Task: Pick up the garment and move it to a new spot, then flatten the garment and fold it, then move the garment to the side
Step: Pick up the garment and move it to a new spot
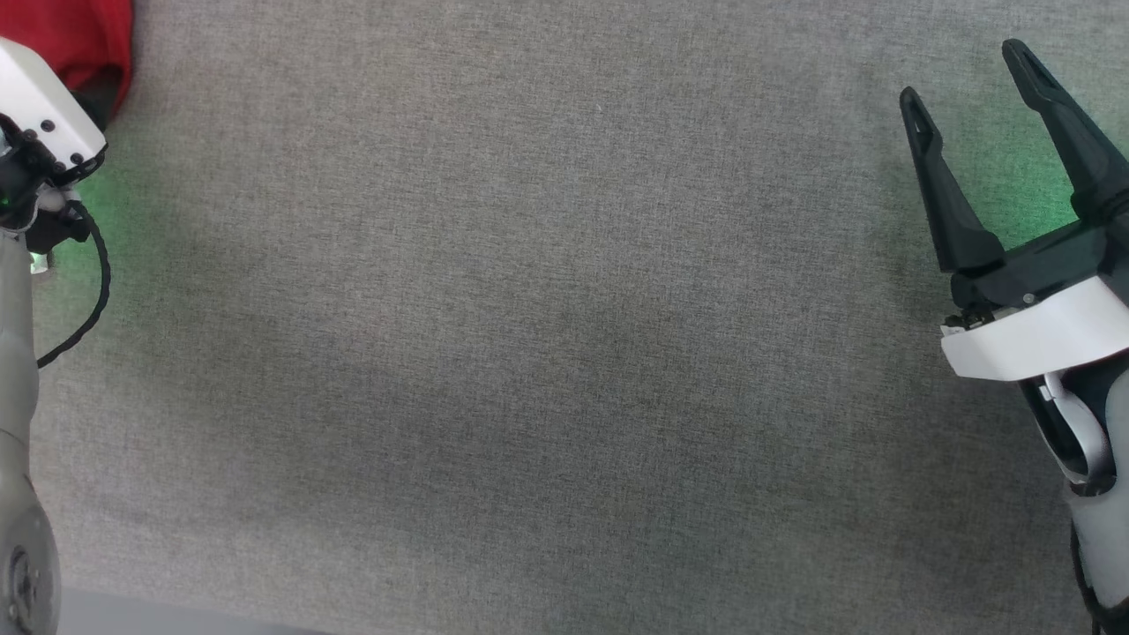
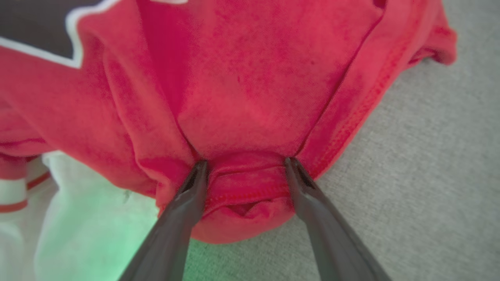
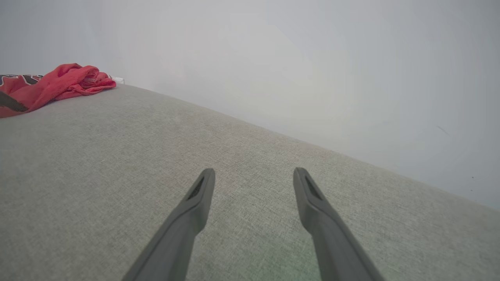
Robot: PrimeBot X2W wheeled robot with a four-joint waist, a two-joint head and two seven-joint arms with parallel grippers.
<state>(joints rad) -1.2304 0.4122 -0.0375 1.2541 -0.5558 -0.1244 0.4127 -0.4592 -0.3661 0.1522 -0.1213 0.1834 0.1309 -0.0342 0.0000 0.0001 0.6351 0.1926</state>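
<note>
Currently, garment (image 2: 250, 86) hem sits between left gripper's (image 2: 246, 162) spread fingers at grey surface's (image 1: 564, 353) far edge; right gripper (image 3: 254, 171) spread, empty; risk: shallow pinch slipping

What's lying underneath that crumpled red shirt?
The red shirt lies on a grey fabric surface, which shows around its edge. Its own white sleeve pokes out from beneath the red folds. Whatever is under the bunched middle is covered.
</note>
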